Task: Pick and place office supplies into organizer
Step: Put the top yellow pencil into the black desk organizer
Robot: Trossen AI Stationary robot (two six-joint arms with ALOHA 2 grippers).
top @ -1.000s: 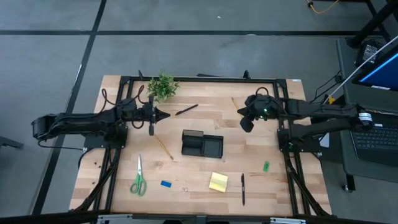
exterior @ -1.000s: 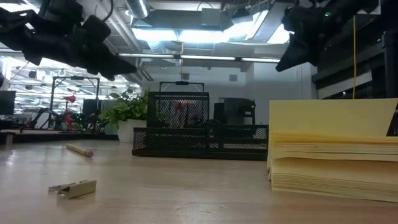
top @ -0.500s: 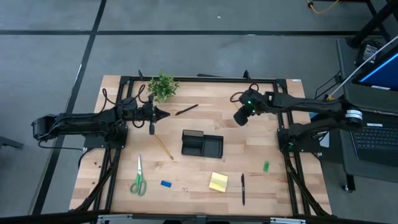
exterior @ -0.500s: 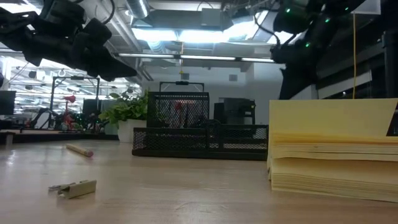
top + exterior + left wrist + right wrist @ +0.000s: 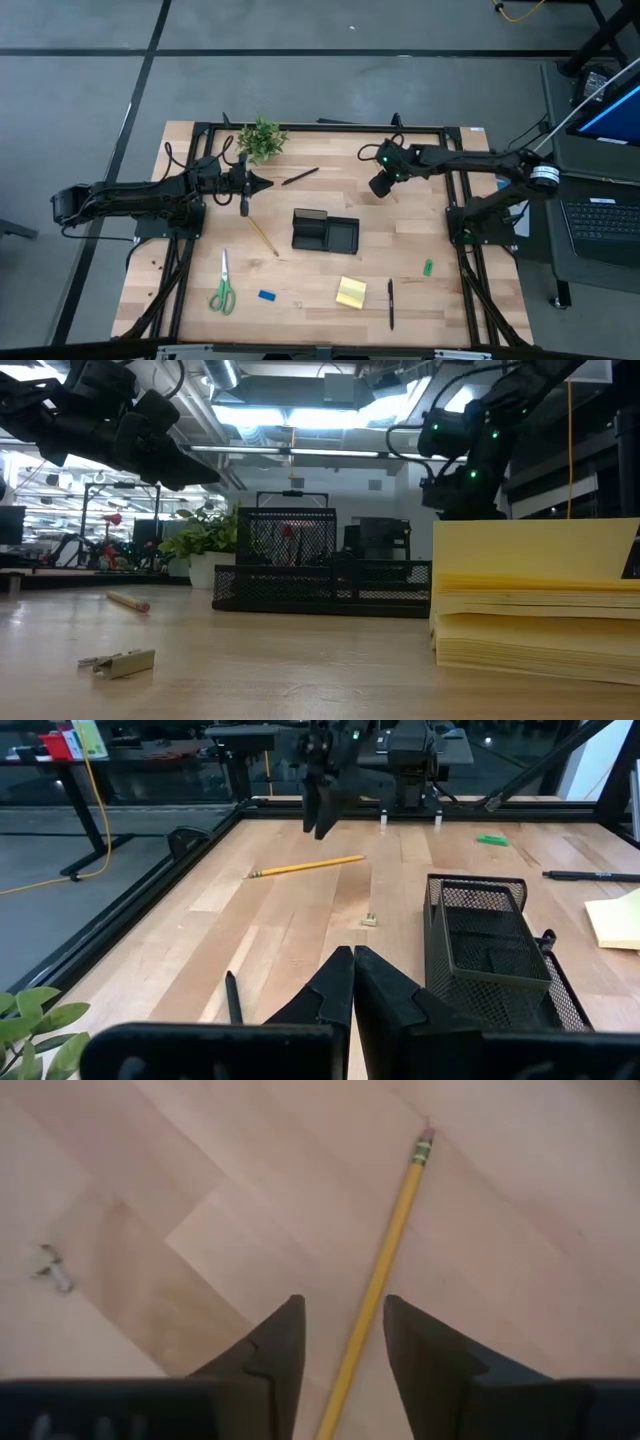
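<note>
My right gripper [image 5: 342, 1335] hangs open above a yellow pencil [image 5: 385, 1270] that lies flat on the table at the far right. The pencil runs into the gap between the fingers, and no touch shows. The left wrist view also shows this pencil [image 5: 305, 867] below my right gripper [image 5: 325, 805]. The black mesh organizer [image 5: 325, 232] stands mid-table. My left gripper [image 5: 262, 183] hovers shut left of it, holding nothing. Green-handled scissors [image 5: 222, 285], a blue block [image 5: 267, 295], a yellow sticky pad [image 5: 351, 292], a black pen [image 5: 390, 303] and a green piece [image 5: 428, 267] lie near the front edge.
A second pencil [image 5: 263, 237] lies left of the organizer, and another black pen [image 5: 300, 176] beyond it. A small plant [image 5: 262, 138] stands at the far edge. A tiny metal piece [image 5: 52, 1267] lies near the right gripper. Black frame rails [image 5: 320, 127] border the table.
My right gripper has come down and moved toward the table's left edge, tipping from a slant to steeply downward, and now hangs over the far pencil. My left arm has kept still. No object has moved.
</note>
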